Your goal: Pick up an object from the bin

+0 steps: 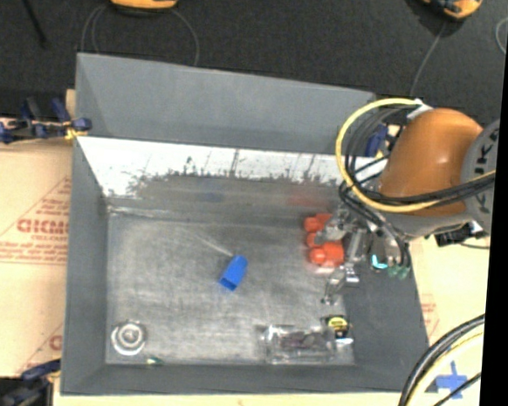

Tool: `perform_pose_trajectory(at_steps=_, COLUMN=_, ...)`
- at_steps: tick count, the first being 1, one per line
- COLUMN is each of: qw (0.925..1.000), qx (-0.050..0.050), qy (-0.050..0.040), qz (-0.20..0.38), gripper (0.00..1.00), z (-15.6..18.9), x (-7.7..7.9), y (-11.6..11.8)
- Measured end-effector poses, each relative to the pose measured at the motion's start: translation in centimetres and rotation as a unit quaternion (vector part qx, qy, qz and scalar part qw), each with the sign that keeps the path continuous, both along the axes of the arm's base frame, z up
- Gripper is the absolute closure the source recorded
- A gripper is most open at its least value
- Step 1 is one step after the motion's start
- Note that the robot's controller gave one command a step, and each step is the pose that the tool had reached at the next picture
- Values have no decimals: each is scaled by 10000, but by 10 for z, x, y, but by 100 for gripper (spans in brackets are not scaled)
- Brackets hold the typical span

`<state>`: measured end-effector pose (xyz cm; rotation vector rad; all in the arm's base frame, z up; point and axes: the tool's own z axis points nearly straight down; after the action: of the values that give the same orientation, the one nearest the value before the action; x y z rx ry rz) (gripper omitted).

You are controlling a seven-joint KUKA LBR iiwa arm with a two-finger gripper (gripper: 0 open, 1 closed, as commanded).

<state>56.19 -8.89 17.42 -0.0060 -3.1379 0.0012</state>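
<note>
The gripper (343, 270) hangs low over the right part of the grey metal bin (90, 229); how far it is open, I cannot tell. Just beside it, on the view's left, lies a lumpy orange-red plastic thing (321, 242); whether they touch is unclear. Near below the gripper lies a clear plastic packet with a yellow-black tip (300, 341). Farther left lies a small blue block (233, 273), and well apart, in the near left corner, a round silvery disc (128, 337).
</note>
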Motion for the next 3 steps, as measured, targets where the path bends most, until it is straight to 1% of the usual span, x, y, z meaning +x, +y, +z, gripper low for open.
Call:
perform_pose_trajectory(at_steps=1, qw=9959, qx=20, qy=-33, qz=-900, gripper=0, z=-35, x=27, y=88)
perform_pose_trajectory(at_steps=2, qw=10000, qx=-3, qy=-66, qz=49, gripper=0, z=-99, x=24, y=109)
perform_pose_trajectory(at_steps=3, qw=9957, qx=-17, qy=-97, qz=923, gripper=0, z=-99, x=33, y=135)
